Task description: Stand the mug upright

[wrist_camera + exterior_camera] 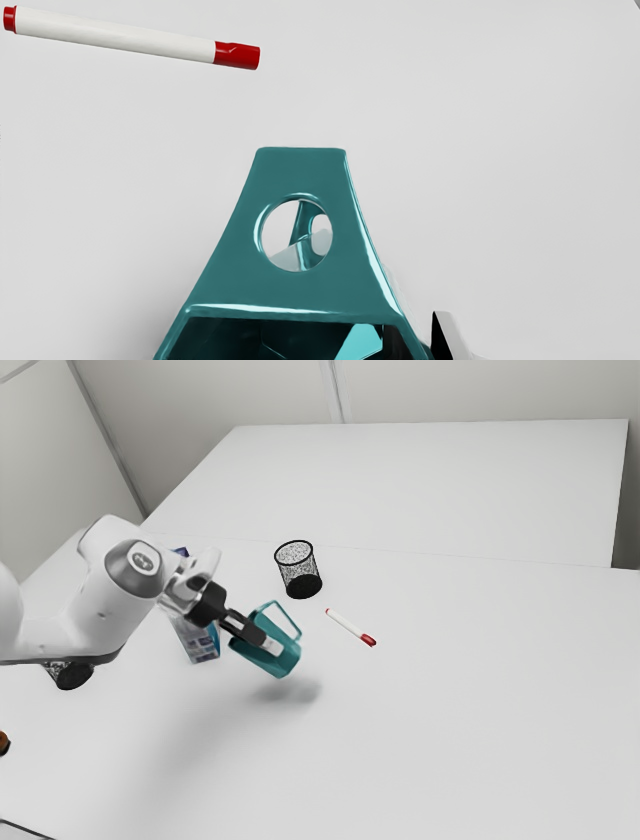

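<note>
Well, pale walls (480, 390) stand behind the white table (450, 710) (shadowed under the mug (284, 664)).

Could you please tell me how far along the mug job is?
Grasping and lifting look done: the black two-finger gripper holds the glossy teal mug above its shadow on the smooth white table. In hand, the mug is tilted. Left, it seems: righting it, setting it down and letting go.

Left of the frame's centre, a black two-finger pincer (264, 641) holds a tilted teal mug (272, 664) above the white surface (450, 710), a cylindrical black mesh cup (303, 584) higher up.
</note>
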### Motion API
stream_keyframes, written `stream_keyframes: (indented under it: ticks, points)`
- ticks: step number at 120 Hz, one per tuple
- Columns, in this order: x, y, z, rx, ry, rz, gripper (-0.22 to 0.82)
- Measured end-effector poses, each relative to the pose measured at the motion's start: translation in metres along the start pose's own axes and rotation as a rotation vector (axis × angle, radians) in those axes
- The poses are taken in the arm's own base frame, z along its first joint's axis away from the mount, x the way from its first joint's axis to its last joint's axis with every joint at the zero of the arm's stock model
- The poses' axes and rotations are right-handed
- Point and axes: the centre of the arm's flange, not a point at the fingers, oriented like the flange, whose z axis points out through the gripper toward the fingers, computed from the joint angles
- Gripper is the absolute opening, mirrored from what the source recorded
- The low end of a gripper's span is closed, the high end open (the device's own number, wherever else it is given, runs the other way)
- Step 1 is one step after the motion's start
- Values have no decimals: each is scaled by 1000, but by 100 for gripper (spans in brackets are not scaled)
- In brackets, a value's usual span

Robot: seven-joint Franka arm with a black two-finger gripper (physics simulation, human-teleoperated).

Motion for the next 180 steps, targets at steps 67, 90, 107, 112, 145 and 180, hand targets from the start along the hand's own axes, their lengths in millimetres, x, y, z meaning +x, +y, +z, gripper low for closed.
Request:
stream_keyframes:
  ticks: [67,90,107,112,145,180]
  points:
    - [22,29,7,360,-407,0,-18]
    - [35,26,23,454,-421,-47,-17]
    - [38,22,39,506,-420,-84,-17]
    - [38,20,43,522,-417,-93,-17]
    - [37,10,64,595,-400,-162,-17]
    - [29,-5,80,613,-395,-269,-17]
